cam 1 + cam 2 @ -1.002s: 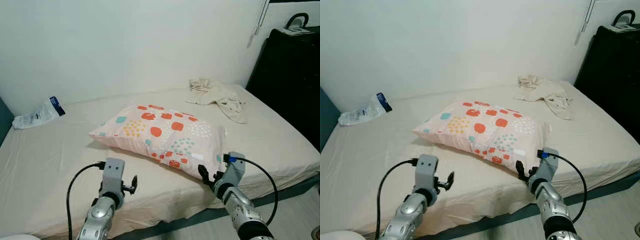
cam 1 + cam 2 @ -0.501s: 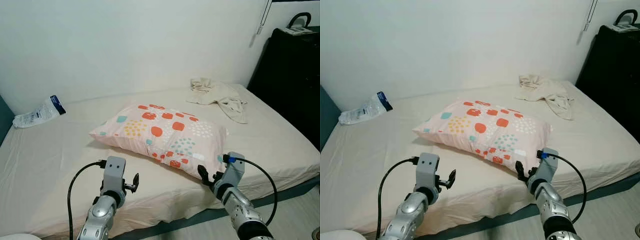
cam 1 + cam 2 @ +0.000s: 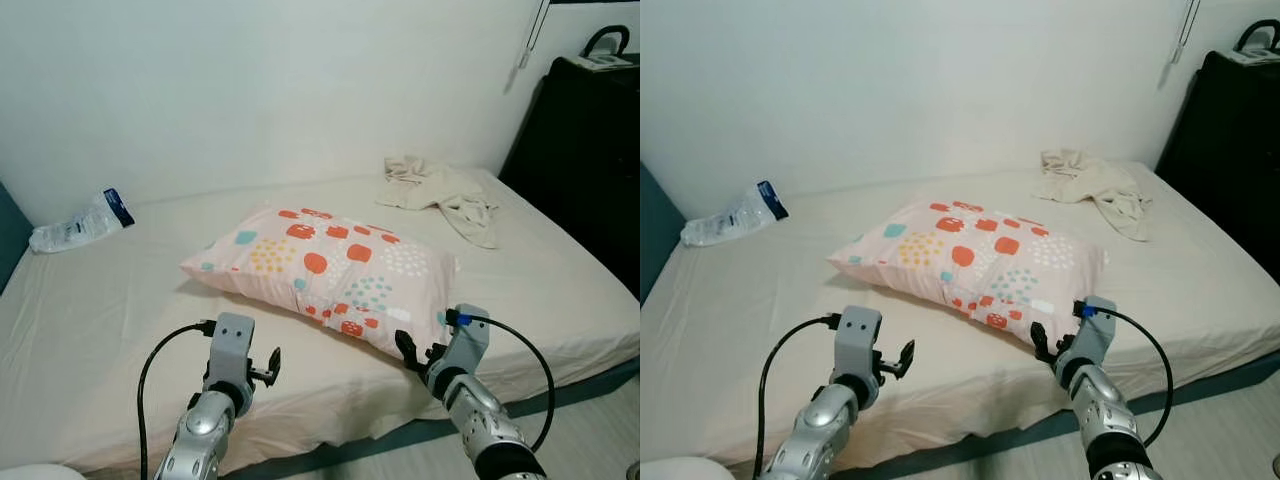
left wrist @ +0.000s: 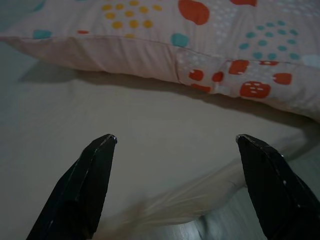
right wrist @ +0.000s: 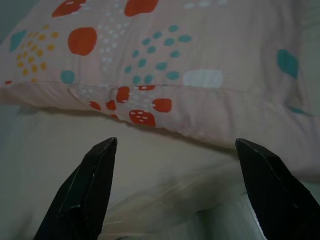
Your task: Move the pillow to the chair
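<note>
While both arms reach forward over the near edge of the beige-sheeted bed (image 3: 90, 340), the left eye view shows the pale pink pillow printed with orange, teal and yellow patches (image 3: 325, 270) lying flat in the middle of the mattress, untouched. The left gripper (image 3: 262, 366) hovers above bare sheet, short of the pillow's near long edge, and the right gripper (image 3: 412, 352) sits just beside the pillow's near right corner. A crumpled cream cloth (image 3: 440, 195) lies at the far right of the bed, a clear plastic packet with a blue label (image 3: 78, 222) at the far left, and a tall black cabinet (image 3: 585, 150) stands on the right.

From the right eye view the layout is the same, with neither gripper in contact with the pillow.

Looking along the left wrist, its two black fingers (image 4: 85, 190) are spread wide over the sheet, the pillow's seam ahead of them.

Along the right wrist, the fingers (image 5: 87, 187) are likewise spread wide, the pillow's edge close in front.

Only the edge of a white chair can be seen, at the bottom left corner of the eye views. The step in hand appears to be the approach for a two-armed pickup. Both grippers should advance level until the pillow's seam sits deep between the fingers, then pinch cover and filling together, well apart along the edge, so the soft pillow does not sag or slip free.
</note>
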You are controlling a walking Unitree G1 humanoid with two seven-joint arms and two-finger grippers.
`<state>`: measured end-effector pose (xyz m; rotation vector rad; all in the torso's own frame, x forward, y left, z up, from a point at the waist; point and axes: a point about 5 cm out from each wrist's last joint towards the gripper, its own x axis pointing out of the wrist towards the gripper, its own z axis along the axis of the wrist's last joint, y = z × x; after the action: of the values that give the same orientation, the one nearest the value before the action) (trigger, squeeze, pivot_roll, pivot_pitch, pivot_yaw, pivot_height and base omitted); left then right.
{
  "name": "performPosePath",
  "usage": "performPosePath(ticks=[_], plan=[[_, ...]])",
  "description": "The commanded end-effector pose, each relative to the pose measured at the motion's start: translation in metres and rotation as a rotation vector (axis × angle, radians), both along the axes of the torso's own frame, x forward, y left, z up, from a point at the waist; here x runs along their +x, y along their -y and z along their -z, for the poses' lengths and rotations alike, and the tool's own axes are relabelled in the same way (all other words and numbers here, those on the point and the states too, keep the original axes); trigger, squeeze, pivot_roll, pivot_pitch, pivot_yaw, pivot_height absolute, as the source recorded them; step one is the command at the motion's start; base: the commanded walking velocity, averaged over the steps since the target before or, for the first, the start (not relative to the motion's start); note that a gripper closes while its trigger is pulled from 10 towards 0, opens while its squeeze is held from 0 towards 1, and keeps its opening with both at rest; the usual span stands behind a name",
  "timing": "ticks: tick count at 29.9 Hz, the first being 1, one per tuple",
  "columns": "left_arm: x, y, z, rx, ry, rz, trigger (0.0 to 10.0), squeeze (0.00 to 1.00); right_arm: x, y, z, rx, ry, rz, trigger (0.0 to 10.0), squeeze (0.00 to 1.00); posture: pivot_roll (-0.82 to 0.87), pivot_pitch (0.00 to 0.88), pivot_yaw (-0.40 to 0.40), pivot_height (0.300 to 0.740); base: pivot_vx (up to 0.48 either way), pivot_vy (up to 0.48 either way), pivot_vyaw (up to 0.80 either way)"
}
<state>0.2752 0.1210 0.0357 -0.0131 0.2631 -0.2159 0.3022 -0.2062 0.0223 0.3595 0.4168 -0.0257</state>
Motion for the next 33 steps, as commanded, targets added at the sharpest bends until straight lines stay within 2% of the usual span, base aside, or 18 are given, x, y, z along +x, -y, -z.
performPosePath(ticks=[1, 12, 16, 21, 24, 33], plan=[[-0.0029, -0.0016, 0.0035, 0.000, -0.021, -0.016, 10.0, 0.00, -0.0010, -0.0020, 0.0023, 0.000, -0.012, -0.002, 10.0, 0.00, -0.05, 0.039, 0.019, 0.740, 0.000, 0.000, 0.00], [0.0000, -0.0027, 0.0020, 0.002, -0.016, -0.011, 10.0, 0.00, 0.0003, -0.0037, 0.0021, 0.000, -0.016, -0.011, 10.0, 0.00, -0.05, 0.032, 0.018, 0.740, 0.000, 0.000, 0.00], [-0.0013, 0.0009, 0.0022, 0.007, -0.015, 0.018, 10.0, 0.00, -0.0001, -0.0038, 0.0027, -0.002, -0.018, -0.012, 10.0, 0.00, -0.05, 0.026, 0.018, 0.740, 0.000, -0.438, 0.00], [-0.0009, 0.0014, 0.0017, 0.004, -0.014, 0.005, 10.0, 0.00, -0.0002, -0.0037, 0.0028, -0.002, -0.019, -0.012, 10.0, 0.00, -0.05, 0.024, 0.019, 0.740, 0.000, -0.480, 0.00], [0.0012, -0.0022, 0.0016, -0.003, -0.013, -0.028, 10.0, 0.00, -0.0002, -0.0036, 0.0029, -0.001, -0.020, -0.012, 10.0, 0.00, -0.05, 0.026, 0.020, 0.740, 0.000, 0.000, 0.00], [0.0003, -0.0022, 0.0017, -0.008, -0.013, -0.033, 10.0, 0.00, -0.0013, -0.0040, 0.0044, 0.001, -0.026, -0.011, 10.0, 0.00, -0.05, 0.032, 0.019, 0.740, 0.000, 0.000, 0.00]])
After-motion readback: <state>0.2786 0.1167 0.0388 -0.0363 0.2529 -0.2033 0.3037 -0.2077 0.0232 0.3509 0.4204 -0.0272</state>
